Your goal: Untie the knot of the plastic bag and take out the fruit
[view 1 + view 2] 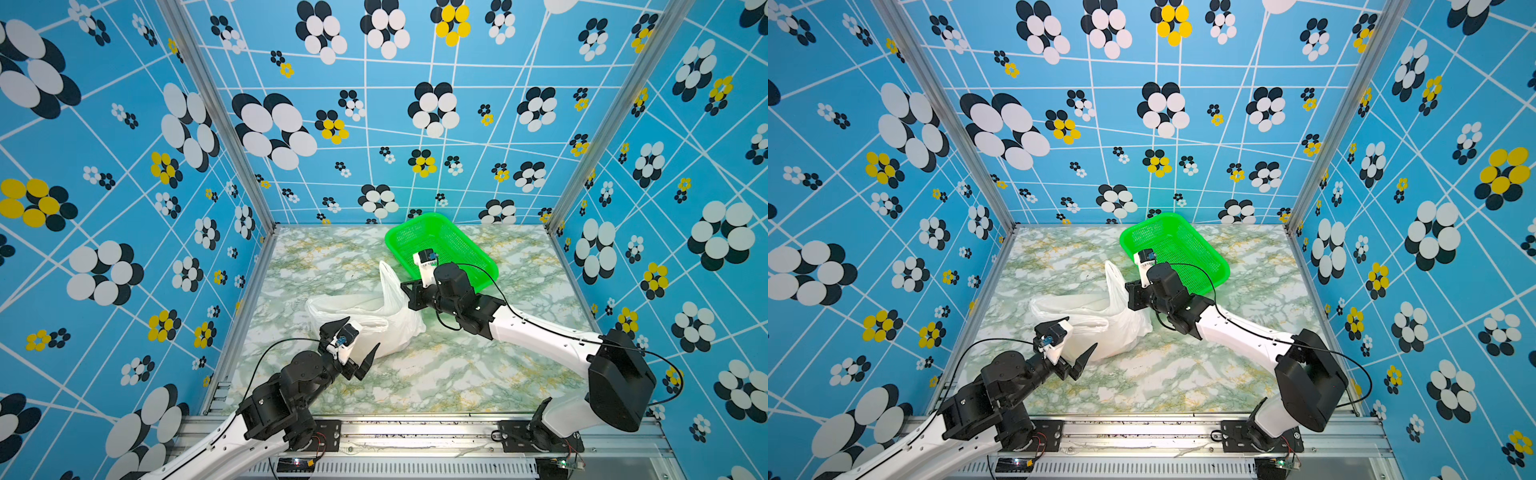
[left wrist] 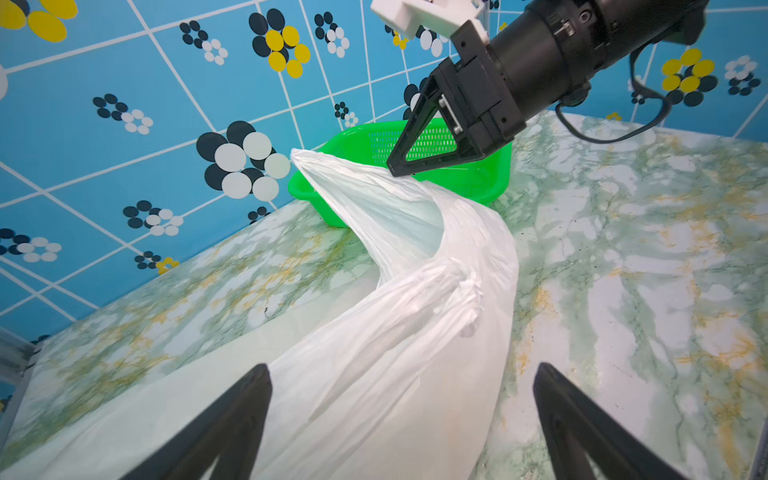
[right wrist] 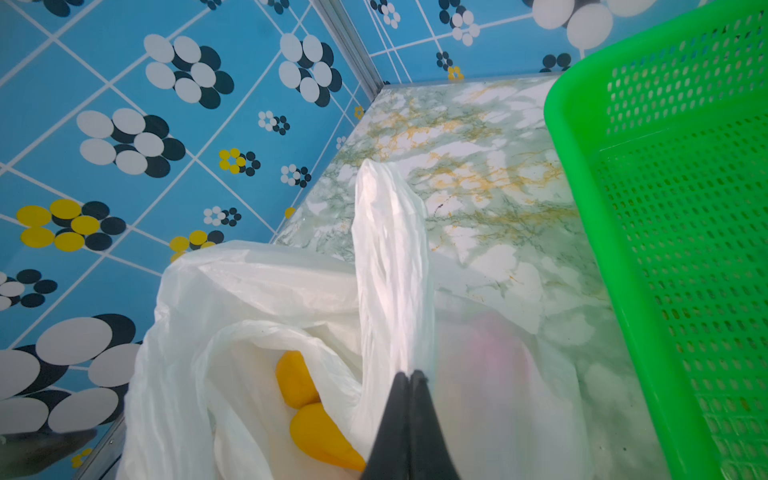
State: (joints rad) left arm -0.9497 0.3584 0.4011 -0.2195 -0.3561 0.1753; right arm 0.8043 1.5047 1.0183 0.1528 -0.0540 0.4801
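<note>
The right gripper [image 3: 409,376] is pressed together on the plastic bag [image 1: 374,316], pinching one handle strip [image 3: 390,249] between its black fingertips. The strip stands up past the tips as a crumpled white tongue. In both top views this gripper [image 1: 404,286] meets the far right edge of the bag, with the strip [image 1: 1115,276] rising just beside it. The green basket [image 1: 453,245] lies just behind the gripper on the desk [image 1: 457,374].

The left gripper [image 1: 363,331] is spread wide and holds nothing. In its wrist view the two black fingers [image 2: 232,419] flank the bag's white film [image 2: 415,332], which runs away from them toward the right gripper [image 2: 392,170]. Whether either finger touches the film cannot be told.

Just beneath the right gripper's tips the bag's mouth gapes. Two yellow-orange pieces of fruit [image 3: 295,384] lie inside, touching one another, close to the fingertips. A faint pink shape [image 3: 490,345] shows through the film on the basket side of the gripper.
</note>
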